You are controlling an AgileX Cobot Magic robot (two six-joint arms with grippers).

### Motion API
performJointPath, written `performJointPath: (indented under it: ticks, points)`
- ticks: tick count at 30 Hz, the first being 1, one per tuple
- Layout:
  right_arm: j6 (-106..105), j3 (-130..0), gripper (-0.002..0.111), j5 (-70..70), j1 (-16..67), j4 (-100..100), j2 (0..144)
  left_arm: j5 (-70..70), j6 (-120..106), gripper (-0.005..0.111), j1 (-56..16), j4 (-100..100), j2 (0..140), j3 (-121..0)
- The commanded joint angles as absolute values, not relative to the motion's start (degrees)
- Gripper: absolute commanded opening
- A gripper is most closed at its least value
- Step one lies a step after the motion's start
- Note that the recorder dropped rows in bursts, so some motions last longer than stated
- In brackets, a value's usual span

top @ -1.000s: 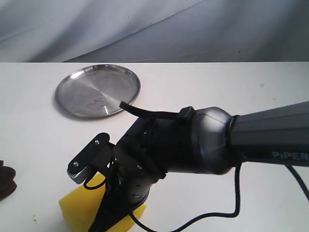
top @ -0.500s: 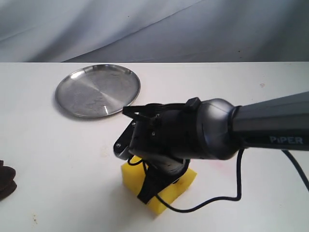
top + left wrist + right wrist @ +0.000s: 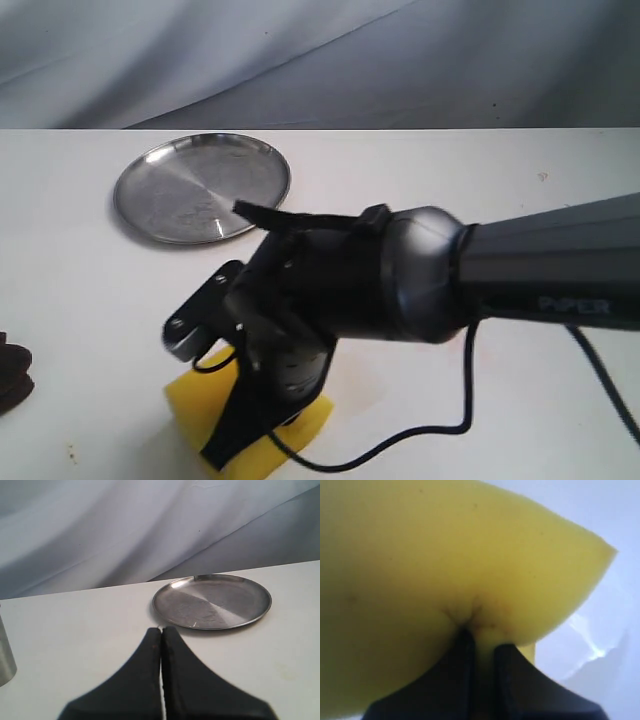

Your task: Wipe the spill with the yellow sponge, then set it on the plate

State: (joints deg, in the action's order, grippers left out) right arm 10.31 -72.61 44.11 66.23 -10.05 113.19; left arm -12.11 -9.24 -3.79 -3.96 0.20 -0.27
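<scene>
Pinching hard, your right claw (image 3: 480,639) is nearly shut on the yellow sponge (image 3: 420,555). Its fingertips dimple the foam, which rests on the worktop (image 3: 80,290) directly under it. The plate (image 3: 200,187) lies well beyond the claw, with bare worktop between. Your left claw (image 3: 161,640) is closed and empty.

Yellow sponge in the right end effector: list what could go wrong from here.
1. The right end effector pinches only a small fold of the yellow sponge; the foam might pull free while wiping or on the way to the plate.
2. The black cable loops low beside the sponge and could snag or drag across the wiped area.
3. The arm hides the surface around the sponge, so any spill there cannot be checked.
</scene>
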Motion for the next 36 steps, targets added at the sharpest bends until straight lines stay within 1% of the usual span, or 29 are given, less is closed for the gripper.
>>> performJointPath:
  ticks: [1,5,9,18,23,26,28,31,36]
  points:
    - [8.76,-78.69,0.0,42.94,69.6,-5.06,116.43,-11.77,-9.15,0.0,-3.95,-3.94,0.0,0.0]
    - [8.76,-84.44,0.0,47.39,68.31,-6.67,119.53,-11.77,-9.15,0.0,-3.95,-3.94,0.0,0.0]
    - [10.44,-83.89,0.0,49.31,64.1,-7.61,120.2,-11.77,-9.15,0.0,-3.95,-3.94,0.0,0.0]
    - [12.12,-70.94,0.0,49.34,50.84,-9.6,114.08,-11.77,-9.15,0.0,-3.95,-3.94,0.0,0.0]
    - [13.71,-62.97,0.0,49.87,46.71,-14.03,109.5,-11.77,-9.15,0.0,-3.95,-3.94,0.0,0.0]
    - [13.73,-60.37,0.0,52.83,46.92,-13.46,107.6,-11.77,-9.15,0.0,-3.95,-3.94,0.0,0.0]
    - [12.65,-59.97,0.0,54.29,48.83,-11.38,107.42,-11.77,-9.15,0.0,-3.95,-3.94,0.0,0.0]
    - [11.78,-60.53,0.0,53.41,53.91,-8.16,107.53,-11.77,-9.15,0.0,-3.95,-3.94,0.0,0.0]
    - [10.31,-68.78,0.0,53.53,61.93,-2.99,112.41,-11.77,-9.15,0.0,-3.95,-3.94,0.0,0.0]
